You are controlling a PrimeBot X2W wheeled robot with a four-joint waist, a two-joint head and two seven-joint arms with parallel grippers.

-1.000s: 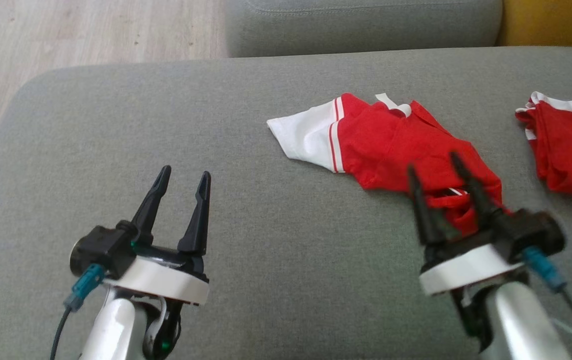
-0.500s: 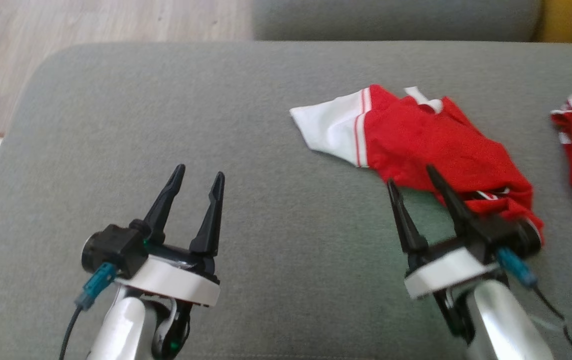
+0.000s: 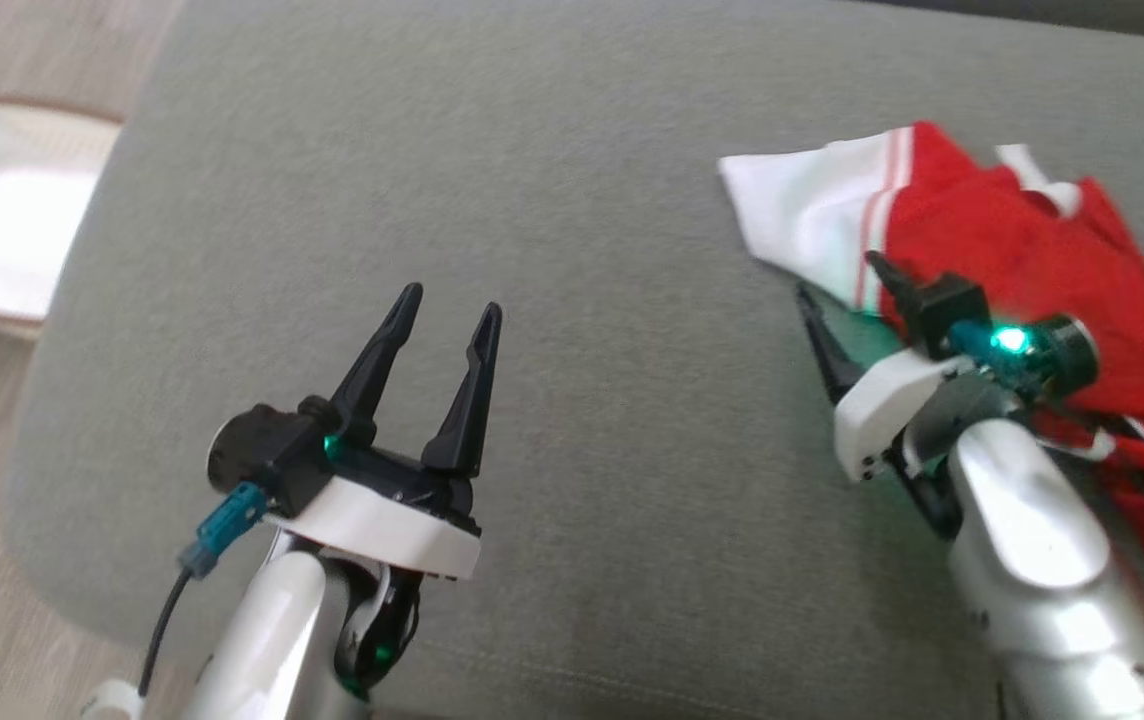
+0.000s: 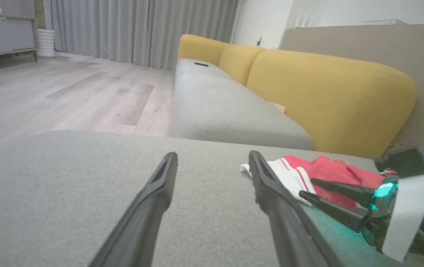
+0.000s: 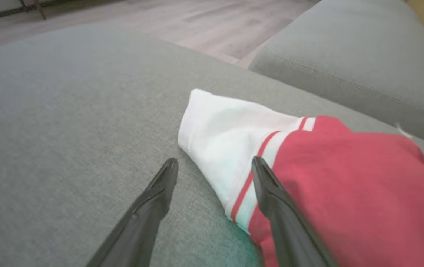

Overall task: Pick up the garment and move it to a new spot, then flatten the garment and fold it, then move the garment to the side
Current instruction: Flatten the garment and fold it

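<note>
Count taken from the near grey cushion (image 3: 532, 150).

- Garments (image 3: 992, 230): two, both red and white, lying on it.
- Grippers: two above it, left gripper (image 3: 452, 300) and right gripper (image 3: 837, 275), two dark fingers each.
- Far grey cushion (image 4: 227, 111): one, beyond it.
- Yellow back cushions (image 4: 327, 96): three, beyond it.
- White object (image 3: 2, 200): one, on the floor beside it.

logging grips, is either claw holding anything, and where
Nothing held: left claw open over grey cushion; right claw open at sleeve of red-and-white fabric garment.
</note>
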